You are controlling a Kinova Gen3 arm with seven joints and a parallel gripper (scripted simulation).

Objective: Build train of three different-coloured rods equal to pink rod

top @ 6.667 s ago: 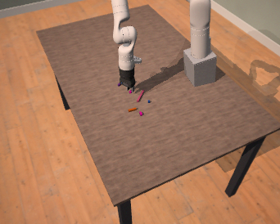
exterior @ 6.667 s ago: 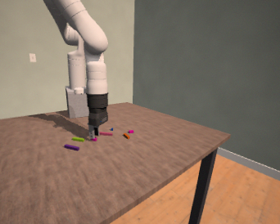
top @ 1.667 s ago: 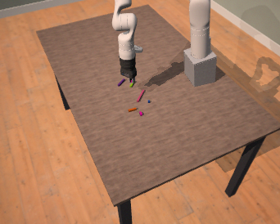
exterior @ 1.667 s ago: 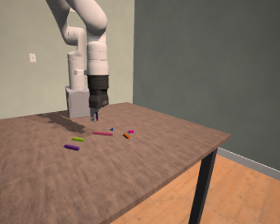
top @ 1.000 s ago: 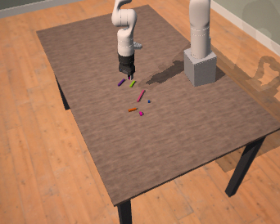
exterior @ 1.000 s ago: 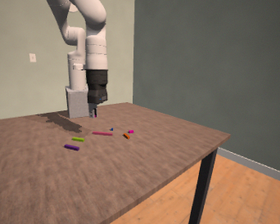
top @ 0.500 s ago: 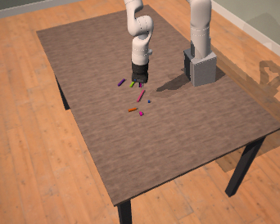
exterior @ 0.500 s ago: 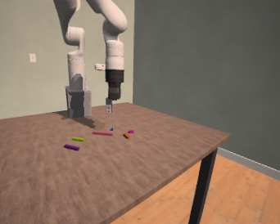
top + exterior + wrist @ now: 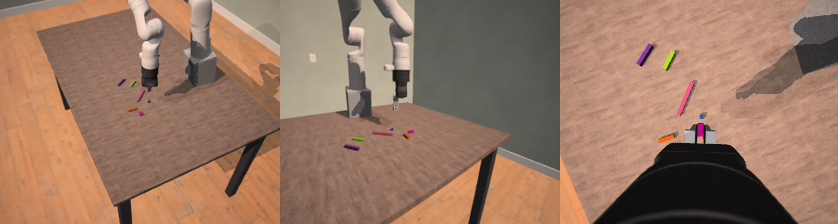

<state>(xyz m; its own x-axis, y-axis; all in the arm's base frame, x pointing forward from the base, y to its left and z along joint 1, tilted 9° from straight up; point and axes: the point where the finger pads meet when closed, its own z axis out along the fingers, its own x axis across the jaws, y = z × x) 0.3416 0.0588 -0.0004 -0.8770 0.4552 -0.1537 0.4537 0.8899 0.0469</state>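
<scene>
Hanging above the bench (image 9: 94, 135) (image 9: 427, 163) (image 9: 605, 115), the claw (image 9: 149, 88) (image 9: 395, 105) (image 9: 700, 130) was clamped on a short magenta piece (image 9: 149, 89) (image 9: 700, 130). The black wrist hid part of it from the top, and it was too small to make out well from the side.

The pink rod (image 9: 141, 96) (image 9: 382, 133) (image 9: 685, 98) lay flat on the bench, with the tiny blue rod (image 9: 149, 101) (image 9: 391, 129) (image 9: 702, 116) near one end. The lime rod (image 9: 133, 83) (image 9: 358, 139) (image 9: 669, 60) and the purple rod (image 9: 121, 82) (image 9: 351, 147) (image 9: 645, 55) lay side by side, apart.

The orange rod (image 9: 133, 109) (image 9: 407, 136) (image 9: 666, 138) lay near a loose magenta rod (image 9: 141, 114) (image 9: 411, 132). The wrist picture hid that loose one. The big arm (image 9: 150, 55) (image 9: 401, 55) was cut off at the top of the side picture.
</scene>
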